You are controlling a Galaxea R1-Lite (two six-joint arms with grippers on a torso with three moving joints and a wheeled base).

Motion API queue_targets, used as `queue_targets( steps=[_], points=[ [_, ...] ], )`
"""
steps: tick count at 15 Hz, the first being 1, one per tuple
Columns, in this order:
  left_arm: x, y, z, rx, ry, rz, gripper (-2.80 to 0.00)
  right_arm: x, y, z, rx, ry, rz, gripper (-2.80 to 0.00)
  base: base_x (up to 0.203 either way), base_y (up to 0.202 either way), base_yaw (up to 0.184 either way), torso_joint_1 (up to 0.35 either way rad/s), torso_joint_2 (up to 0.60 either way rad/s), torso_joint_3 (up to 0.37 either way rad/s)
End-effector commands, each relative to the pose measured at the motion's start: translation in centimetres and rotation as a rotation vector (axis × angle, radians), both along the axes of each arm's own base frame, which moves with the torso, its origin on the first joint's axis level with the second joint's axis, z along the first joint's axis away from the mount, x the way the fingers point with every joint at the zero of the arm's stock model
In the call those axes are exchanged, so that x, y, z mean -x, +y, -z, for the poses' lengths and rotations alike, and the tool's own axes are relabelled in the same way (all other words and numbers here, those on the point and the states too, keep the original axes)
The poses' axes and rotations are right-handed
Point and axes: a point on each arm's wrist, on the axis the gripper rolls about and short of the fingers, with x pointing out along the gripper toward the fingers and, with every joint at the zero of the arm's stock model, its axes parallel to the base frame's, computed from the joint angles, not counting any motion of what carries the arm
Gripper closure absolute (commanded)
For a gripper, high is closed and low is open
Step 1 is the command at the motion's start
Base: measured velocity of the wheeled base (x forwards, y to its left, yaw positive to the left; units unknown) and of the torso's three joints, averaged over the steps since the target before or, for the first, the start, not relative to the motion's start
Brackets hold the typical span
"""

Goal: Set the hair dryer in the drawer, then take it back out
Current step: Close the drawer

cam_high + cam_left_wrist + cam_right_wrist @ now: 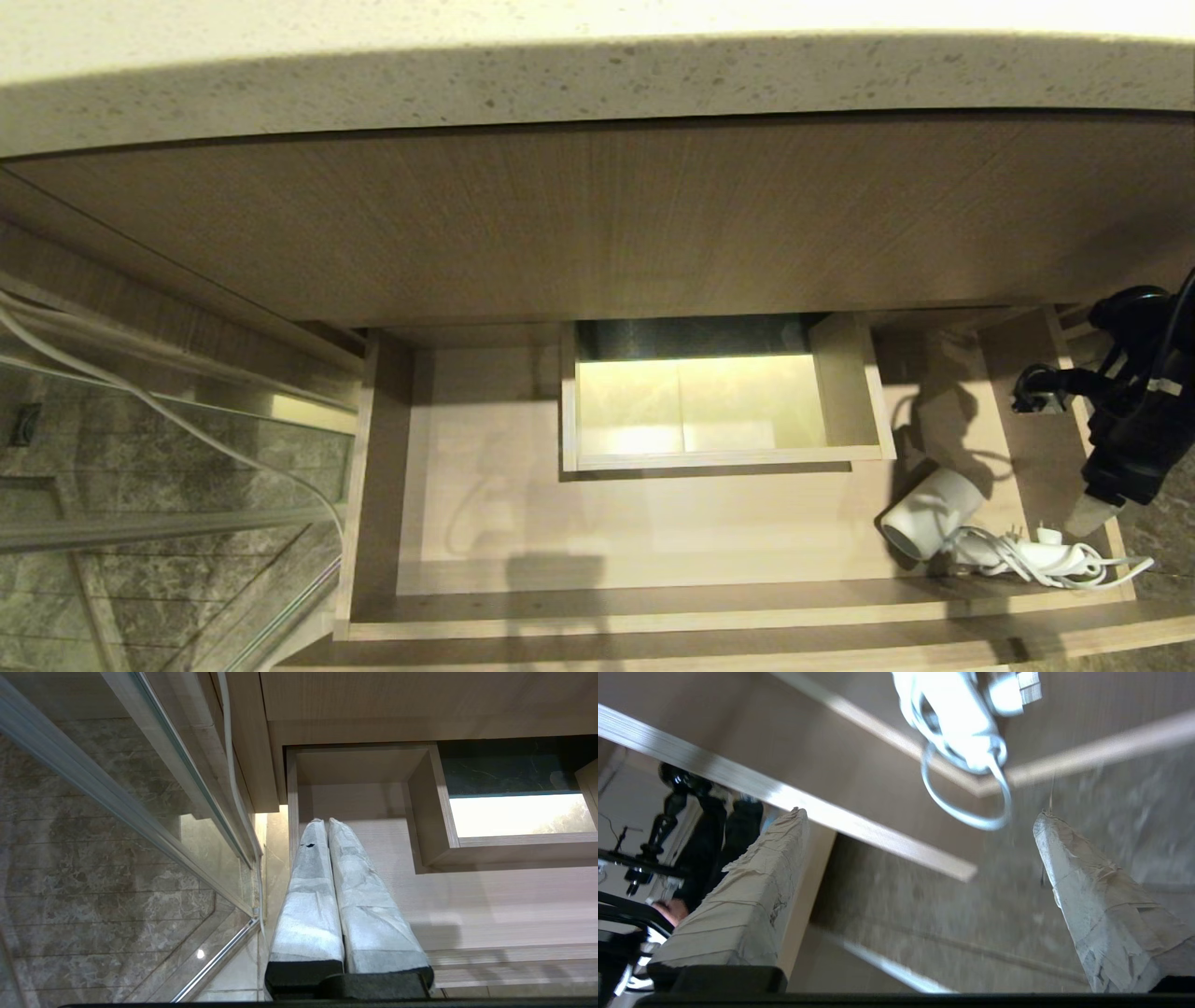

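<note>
The hair dryer (934, 525) lies in the lower right corner of the drawer (607, 523), its cord (1055, 560) loose. My right gripper (920, 826) is spread wide beside it — I should center over the barrel, avoiding the cord. My left gripper (327, 823), pressed together, waits.
</note>
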Motion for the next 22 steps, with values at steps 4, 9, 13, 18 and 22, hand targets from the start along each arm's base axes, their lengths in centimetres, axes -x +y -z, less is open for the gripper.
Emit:
queue_targets(
  steps=[4,9,13,18,22],
  points=[
    [-0.4,0.0,1.1,0.0,0.038,0.0,0.0,1.2,-3.1,1.6,0.032,0.079,0.09,-2.8,0.0,0.0,0.0,0.0,0.0,0.0],
    [-0.4,0.0,1.1,0.0,0.038,0.0,0.0,1.9,-5.1,2.7,0.053,0.124,0.158,-2.8,0.0,0.0,0.0,0.0,0.0,0.0],
    [-0.4,0.0,1.1,0.001,0.038,0.0,0.0,2.4,-6.2,3.7,0.038,0.158,0.19,-2.8,0.0,0.0,0.0,0.0,0.0,0.0],
    [-0.4,0.0,1.1,0.001,0.038,0.0,0.0,2.0,-7.3,5.8,0.016,0.198,0.229,-2.8,0.0,0.0,0.0,0.0,0.0,0.0],
    [-0.4,0.0,1.1,0.0,0.038,0.0,0.0,1.7,-8.0,7.3,0.001,0.222,0.251,-2.8,0.0,0.0,0.0,0.0,0.0,0.0]
  ],
)
